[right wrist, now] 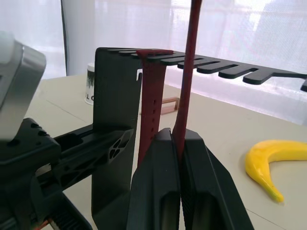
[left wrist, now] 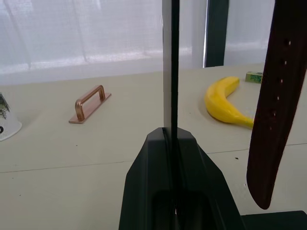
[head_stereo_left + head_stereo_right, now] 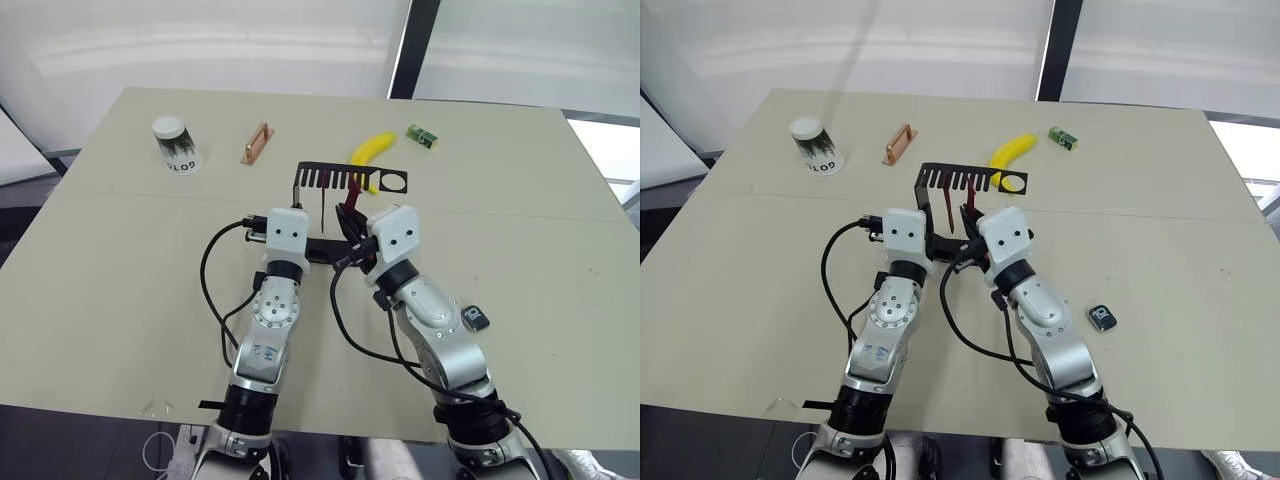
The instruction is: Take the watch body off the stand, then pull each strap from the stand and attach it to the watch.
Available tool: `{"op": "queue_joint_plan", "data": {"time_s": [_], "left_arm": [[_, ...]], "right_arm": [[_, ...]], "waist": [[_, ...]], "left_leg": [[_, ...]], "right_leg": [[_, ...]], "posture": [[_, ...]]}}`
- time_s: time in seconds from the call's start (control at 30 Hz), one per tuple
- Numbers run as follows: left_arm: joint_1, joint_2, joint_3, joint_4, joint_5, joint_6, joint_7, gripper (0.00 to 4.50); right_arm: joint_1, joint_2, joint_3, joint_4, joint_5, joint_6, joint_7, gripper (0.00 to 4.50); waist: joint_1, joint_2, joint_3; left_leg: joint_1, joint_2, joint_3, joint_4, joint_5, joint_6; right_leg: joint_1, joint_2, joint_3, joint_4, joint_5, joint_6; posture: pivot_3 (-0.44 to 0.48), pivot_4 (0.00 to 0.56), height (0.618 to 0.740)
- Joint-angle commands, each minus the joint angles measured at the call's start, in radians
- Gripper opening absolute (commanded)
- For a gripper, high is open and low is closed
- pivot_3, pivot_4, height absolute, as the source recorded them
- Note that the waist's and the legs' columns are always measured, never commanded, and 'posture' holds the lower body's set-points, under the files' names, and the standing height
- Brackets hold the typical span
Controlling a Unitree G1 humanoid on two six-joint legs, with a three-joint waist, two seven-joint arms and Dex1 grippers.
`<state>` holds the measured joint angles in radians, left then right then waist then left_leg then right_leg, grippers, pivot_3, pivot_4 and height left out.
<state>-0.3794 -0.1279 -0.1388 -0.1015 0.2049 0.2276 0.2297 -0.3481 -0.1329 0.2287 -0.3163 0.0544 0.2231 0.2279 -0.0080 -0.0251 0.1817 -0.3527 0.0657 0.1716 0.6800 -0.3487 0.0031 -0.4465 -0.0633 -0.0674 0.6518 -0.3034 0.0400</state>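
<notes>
Stand (image 3: 352,180) sits upper centre of the frame; left gripper (image 2: 171,139) is clenched on its upright back, right gripper (image 1: 178,139) clenched on one hanging strap (image 1: 188,72). Second strap (image 1: 152,96) hangs alongside. Watch body (image 3: 1101,317) lies at right.

Soft daylight pours through the white curtains (image 2: 86,33) beyond my table (image 3: 120,260), bright enough to wash out the panes; shadows under my arms stay faint and diffuse. From my wrists, the backlit stand (image 1: 115,96) and my fingers (image 2: 153,191) go near-silhouette; the banana (image 2: 223,103) behind sits slightly soft.
</notes>
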Motion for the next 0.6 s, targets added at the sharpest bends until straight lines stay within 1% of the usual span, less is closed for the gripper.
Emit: {"op": "queue_joint_plan", "data": {"time_s": [0.03,0.13,0.2,0.23,0.27,0.37,0.4,0.5,0.6], "left_arm": [[-0.001,0.0,-0.004,-0.012,0.021,-0.02,0.011,0.0],[-0.001,0.008,0.002,-0.011,0.022,-0.014,0.006,0.0],[0.002,0.002,0.011,-0.011,-0.007,-0.009,-0.01,0.0],[0.004,-0.001,0.014,-0.013,-0.019,-0.009,-0.017,0.64],[0.007,0.0,0.012,-0.017,-0.03,-0.01,-0.031,0.92],[0.019,0.013,0.002,-0.031,-0.038,-0.008,-0.064,2.37],[0.033,0.022,-0.001,-0.043,-0.038,-0.01,-0.077,2.75],[0.091,0.05,0.001,-0.112,-0.063,0.018,-0.133,2.75],[0.147,0.106,0.015,-0.183,-0.091,0.034,-0.206,2.75]], "right_arm": [[0.024,-0.035,-0.003,-0.092,-0.011,-0.047,0.043,0.06],[0.051,-0.073,-0.022,-0.166,0.01,-0.028,0.069,0.06],[0.082,-0.101,-0.038,-0.204,0.028,-0.01,0.089,0.06],[0.095,-0.112,-0.044,-0.216,0.035,-0.003,0.097,0.0],[0.11,-0.124,-0.056,-0.231,0.045,0.006,0.105,0.0],[0.136,-0.148,-0.079,-0.259,0.067,0.024,0.12,0.0],[0.146,-0.156,-0.085,-0.27,0.074,0.028,0.126,0.0],[0.167,-0.186,-0.104,-0.304,0.107,0.047,0.151,0.0],[0.186,-0.22,-0.129,-0.329,0.156,0.066,0.187,0.0]], "waist": [[0.0,0.0,0.0],[0.0,0.0,0.0],[-0.001,0.0,0.0],[0.001,0.0,0.0],[0.001,0.0,0.0],[0.003,0.0,0.0],[0.003,0.0,0.0],[0.0,0.0,0.0],[0.0,0.0,0.0]], "left_leg": [[0.0,0.0,0.0,0.0,0.0,0.0],[0.0,0.0,0.0,0.0,0.0,0.0],[0.0,0.0,0.0,0.0,0.0,0.0],[0.0,0.0,0.0,0.0,0.0,0.0],[0.0,0.0,0.0,0.0,0.0,0.0],[0.0,0.0,0.0,0.0,0.0,0.0],[0.0,0.0,0.0,0.0,0.0,0.0],[0.0,0.0,0.0,0.0,0.0,0.0],[0.0,0.0,0.0,0.0,0.0,0.0]], "right_leg": [[0.0,0.0,0.0,0.0,0.0,0.0],[0.0,0.0,0.0,0.0,0.0,0.0],[0.0,0.0,0.0,0.0,0.0,0.0],[0.0,0.0,0.0,0.0,0.0,0.0],[0.0,0.0,0.0,0.0,0.0,0.0],[0.0,0.0,0.0,0.0,0.0,0.0],[0.0,0.0,0.0,0.0,0.0,0.0],[0.0,0.0,0.0,0.0,0.0,0.0],[0.0,0.0,0.0,0.0,0.0,0.0]], "posture": [[0.0,0.15,0.729],[0.0,0.15,0.729],[0.0,0.15,0.729],[0.0,0.15,0.729],[0.0,0.15,0.729],[0.0,0.15,0.729],[0.0,0.15,0.729],[0.0,0.15,0.729],[0.0,0.15,0.729]]}}
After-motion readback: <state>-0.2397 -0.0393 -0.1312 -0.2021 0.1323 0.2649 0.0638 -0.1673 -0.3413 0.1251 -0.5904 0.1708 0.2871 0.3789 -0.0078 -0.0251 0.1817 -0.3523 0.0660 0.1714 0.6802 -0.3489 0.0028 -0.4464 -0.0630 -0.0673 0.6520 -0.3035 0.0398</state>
